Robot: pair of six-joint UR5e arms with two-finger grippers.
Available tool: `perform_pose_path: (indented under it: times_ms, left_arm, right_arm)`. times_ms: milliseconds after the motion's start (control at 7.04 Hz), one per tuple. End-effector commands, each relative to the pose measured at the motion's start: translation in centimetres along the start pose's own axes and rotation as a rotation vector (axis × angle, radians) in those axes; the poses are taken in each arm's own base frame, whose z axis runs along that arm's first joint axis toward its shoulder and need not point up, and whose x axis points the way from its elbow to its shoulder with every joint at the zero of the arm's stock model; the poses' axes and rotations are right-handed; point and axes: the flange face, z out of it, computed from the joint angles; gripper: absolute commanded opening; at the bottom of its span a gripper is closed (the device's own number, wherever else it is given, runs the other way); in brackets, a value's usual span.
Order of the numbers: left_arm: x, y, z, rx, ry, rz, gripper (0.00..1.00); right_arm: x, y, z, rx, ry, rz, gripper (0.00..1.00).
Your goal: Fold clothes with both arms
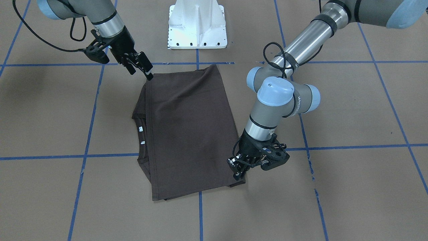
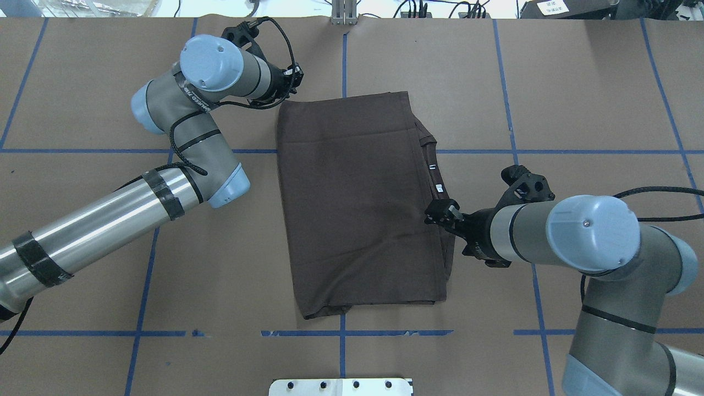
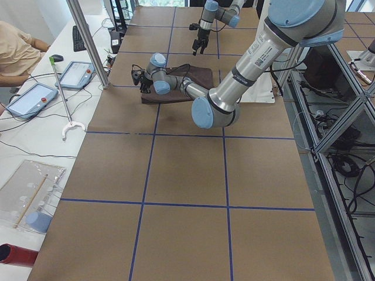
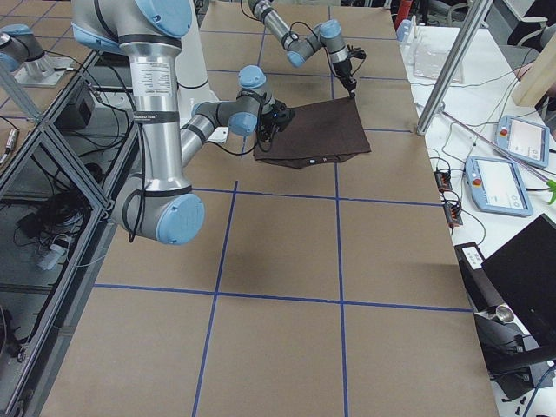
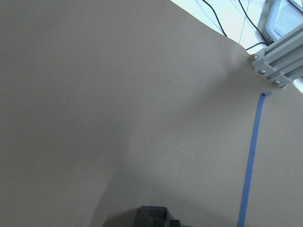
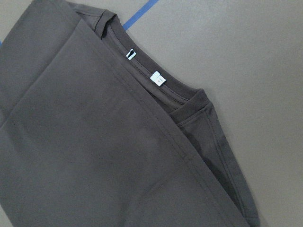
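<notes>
The dark brown T-shirt point(image 1: 187, 134) lies folded into a long rectangle at the table's middle, also in the overhead view point(image 2: 357, 203). Its collar with the white neck labels point(image 2: 433, 166) peeks out along the edge on my right side, and shows close in the right wrist view point(image 6: 157, 79). My right gripper point(image 1: 142, 71) hovers open and empty over the shirt's near right corner. My left gripper point(image 1: 238, 171) sits just off the shirt's far left corner, looks shut and holds nothing. Its wrist view shows mostly bare brown paper point(image 5: 118, 94).
The table is brown paper with a blue tape grid point(image 2: 341, 333). The white pedestal base point(image 1: 197, 26) stands at the near edge. A metal post point(image 3: 88, 41), tablets and an operator point(image 3: 17, 47) are beyond the far edge.
</notes>
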Motion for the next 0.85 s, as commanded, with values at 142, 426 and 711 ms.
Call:
perform_pose_path:
  times_ms: [142,426,711]
  left_arm:
    - [0.8,0.3,-2.2,-0.044,0.049,0.007,0.58]
    - [0.6,-1.5,-2.7,-0.029,0.05,0.001,0.57]
    - [0.2,-1.5,-2.5,-0.03,0.044,0.0,0.57]
  right_arm:
    - [0.0,3.5,8.1,0.093,0.057,0.04,1.0]
    - [1.8,3.3,8.8,0.113,0.134,0.032,1.0]
    - [2.1,4.4,7.8,0.107,0.203,0.023,0.99]
